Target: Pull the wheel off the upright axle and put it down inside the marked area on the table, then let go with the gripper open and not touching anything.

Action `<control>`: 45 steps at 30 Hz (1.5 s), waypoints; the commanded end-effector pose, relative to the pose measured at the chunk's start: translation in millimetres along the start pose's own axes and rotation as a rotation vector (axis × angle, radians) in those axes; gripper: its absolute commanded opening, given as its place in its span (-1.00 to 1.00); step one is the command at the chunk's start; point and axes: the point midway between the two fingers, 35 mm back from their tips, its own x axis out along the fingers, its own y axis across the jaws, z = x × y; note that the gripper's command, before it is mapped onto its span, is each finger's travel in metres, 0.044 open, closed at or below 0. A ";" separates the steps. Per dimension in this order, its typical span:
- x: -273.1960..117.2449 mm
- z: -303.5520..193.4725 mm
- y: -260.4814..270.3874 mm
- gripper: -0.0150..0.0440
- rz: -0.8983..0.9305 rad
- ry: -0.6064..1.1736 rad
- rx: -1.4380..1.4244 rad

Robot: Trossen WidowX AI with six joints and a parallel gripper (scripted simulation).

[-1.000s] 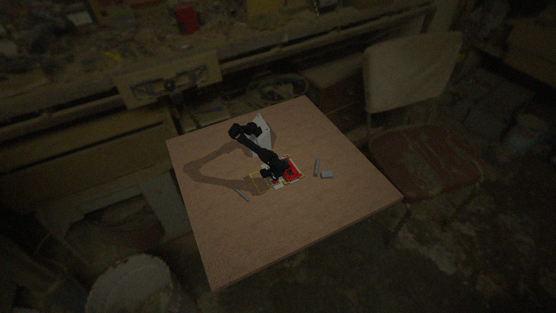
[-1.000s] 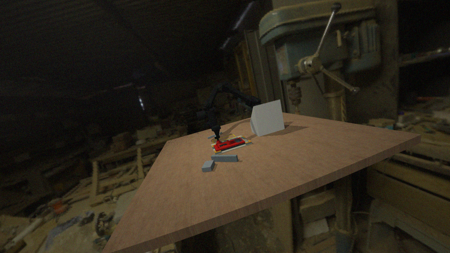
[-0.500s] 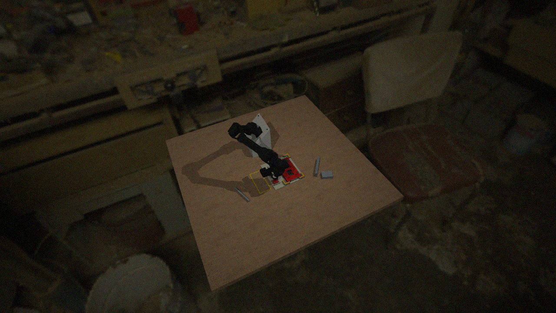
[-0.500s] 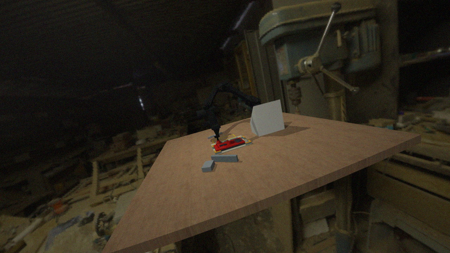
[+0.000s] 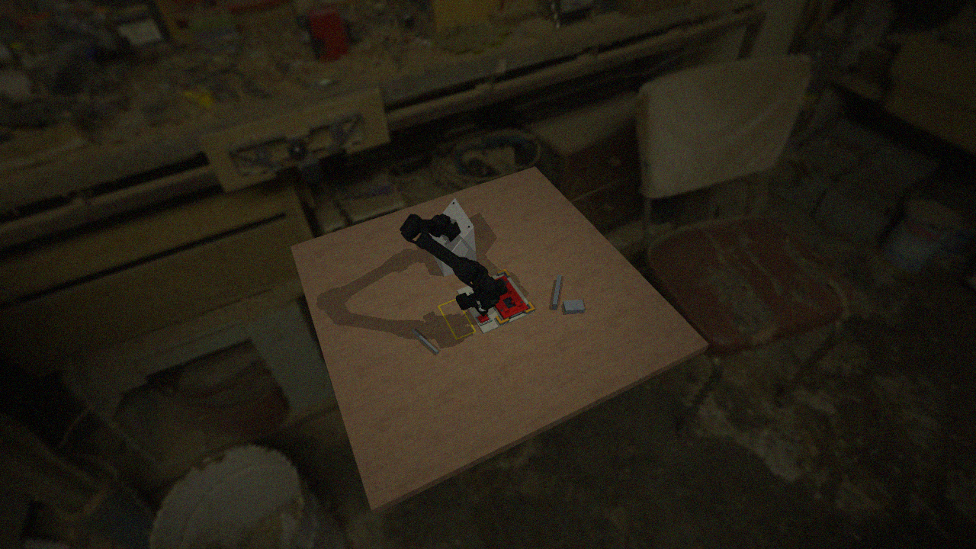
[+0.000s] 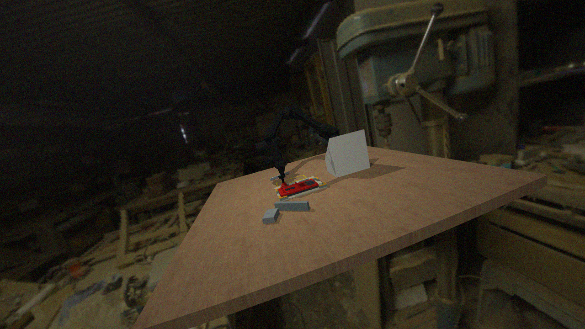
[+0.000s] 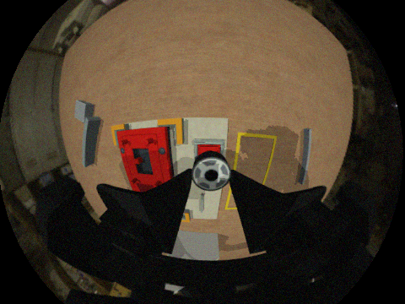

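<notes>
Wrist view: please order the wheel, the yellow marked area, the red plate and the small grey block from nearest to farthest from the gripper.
1. wheel, held between the fingers of the gripper.
2. yellow marked area, just right of it.
3. red plate, on the left; nearly as close as the area.
4. small grey block, far left.

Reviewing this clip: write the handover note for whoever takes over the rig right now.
Gripper: shut on the wheel, pointing down above the white base plate.
Marked area: yellow outline on the table, beside the plate, nothing in it.
Done: wheel gripped; whether it is clear of the axle cannot be told.
Left: carry it over the yellow outline, set it down, open, back away.
</notes>
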 end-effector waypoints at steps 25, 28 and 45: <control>-37.6 -18.4 -38.4 -0.49 -0.001 -0.005 0.000; -38.3 -26.0 -51.2 -0.49 0.000 -0.004 0.000; -28.0 -56.3 -91.6 -0.49 -0.005 -0.002 0.002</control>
